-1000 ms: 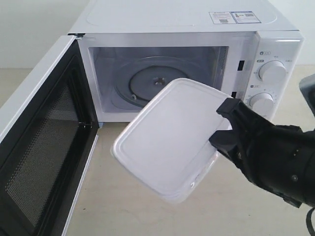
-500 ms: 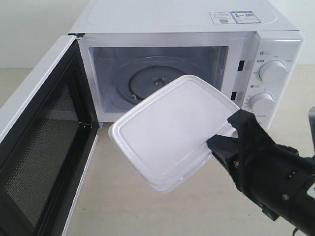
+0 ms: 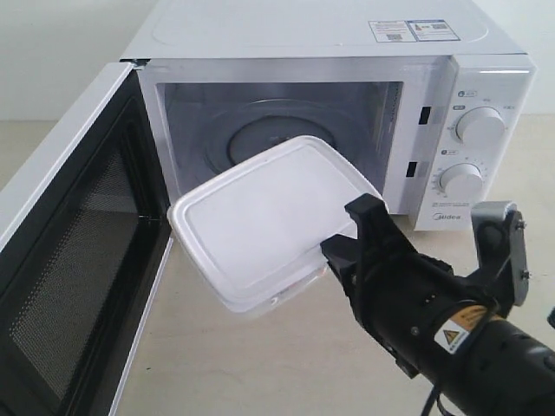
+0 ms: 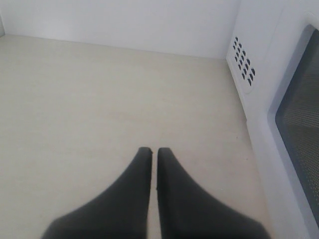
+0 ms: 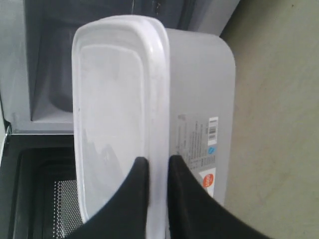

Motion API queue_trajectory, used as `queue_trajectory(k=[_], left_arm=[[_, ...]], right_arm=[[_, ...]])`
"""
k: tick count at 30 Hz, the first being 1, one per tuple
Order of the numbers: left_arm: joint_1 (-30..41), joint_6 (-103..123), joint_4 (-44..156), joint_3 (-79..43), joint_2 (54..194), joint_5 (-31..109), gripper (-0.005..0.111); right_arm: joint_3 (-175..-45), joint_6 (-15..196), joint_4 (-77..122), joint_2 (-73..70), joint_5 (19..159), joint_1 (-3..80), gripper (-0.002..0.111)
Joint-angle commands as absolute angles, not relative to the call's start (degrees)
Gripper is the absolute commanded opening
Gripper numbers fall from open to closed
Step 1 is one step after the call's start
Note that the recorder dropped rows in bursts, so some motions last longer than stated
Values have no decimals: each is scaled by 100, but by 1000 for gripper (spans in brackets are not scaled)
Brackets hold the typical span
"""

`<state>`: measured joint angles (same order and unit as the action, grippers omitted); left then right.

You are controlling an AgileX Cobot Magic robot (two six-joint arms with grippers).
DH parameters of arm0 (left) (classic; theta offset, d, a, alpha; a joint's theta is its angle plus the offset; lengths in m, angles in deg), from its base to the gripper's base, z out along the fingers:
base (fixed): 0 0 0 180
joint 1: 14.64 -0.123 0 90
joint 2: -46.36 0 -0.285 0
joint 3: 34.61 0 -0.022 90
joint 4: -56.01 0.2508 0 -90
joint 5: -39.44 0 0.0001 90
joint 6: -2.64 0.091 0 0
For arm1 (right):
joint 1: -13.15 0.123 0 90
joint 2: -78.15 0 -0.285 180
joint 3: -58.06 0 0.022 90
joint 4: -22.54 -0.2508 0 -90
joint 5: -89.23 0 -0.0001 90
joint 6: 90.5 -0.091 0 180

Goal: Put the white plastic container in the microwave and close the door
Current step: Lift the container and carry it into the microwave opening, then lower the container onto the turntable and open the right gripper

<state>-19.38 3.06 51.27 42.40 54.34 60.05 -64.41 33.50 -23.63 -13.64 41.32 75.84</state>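
Observation:
The white plastic container [image 3: 264, 217] hangs tilted in the air just in front of the microwave [image 3: 329, 95] opening, its far corner over the sill. My right gripper [image 3: 340, 236] is shut on the container's lid rim [image 5: 158, 99], one finger on the lid, the other under the rim next to the label [image 5: 207, 179]. The door [image 3: 74, 251] stands wide open at the left, mesh inner face showing. The glass turntable [image 3: 260, 134] is partly hidden behind the container. My left gripper [image 4: 154, 151] is shut with nothing in it, over bare table beside the door's outer face [image 4: 299, 124].
Two round dials [image 3: 479, 126] sit on the microwave's right panel, close above my right arm. Stickers [image 3: 412, 30] lie on the microwave top. Beige tabletop [image 3: 260, 364] spreads in front of the microwave. A white wall stands behind.
My right gripper has carried the container left and toward the microwave opening, levelling it somewhat. More of the arm has come into the exterior view. The door has not moved.

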Motion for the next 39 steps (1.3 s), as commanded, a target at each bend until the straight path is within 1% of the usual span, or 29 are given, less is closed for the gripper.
queue_trajectory(k=[1, 8, 16, 32, 39], left_arm=[[-1925, 308, 5089, 4261, 5415, 5985, 4], [-1925, 308, 5089, 4261, 5415, 5985, 4], [-1925, 308, 5089, 4261, 5415, 5985, 4], [-1925, 308, 5089, 4261, 5415, 5985, 4], [-1925, 308, 5089, 4261, 5415, 5985, 4]], right_arm=[[-6766, 3321, -2374, -1617, 3934, 7257, 0], [-7322, 3279, -1970, -1955, 4323, 6623, 0], [-7998, 3253, -2080, -2629, 4404, 6535, 0], [-9150, 3385, -1991, -3298, 5032, 5825, 0], [-9655, 3409, -2314, -3816, 5006, 5827, 0]])
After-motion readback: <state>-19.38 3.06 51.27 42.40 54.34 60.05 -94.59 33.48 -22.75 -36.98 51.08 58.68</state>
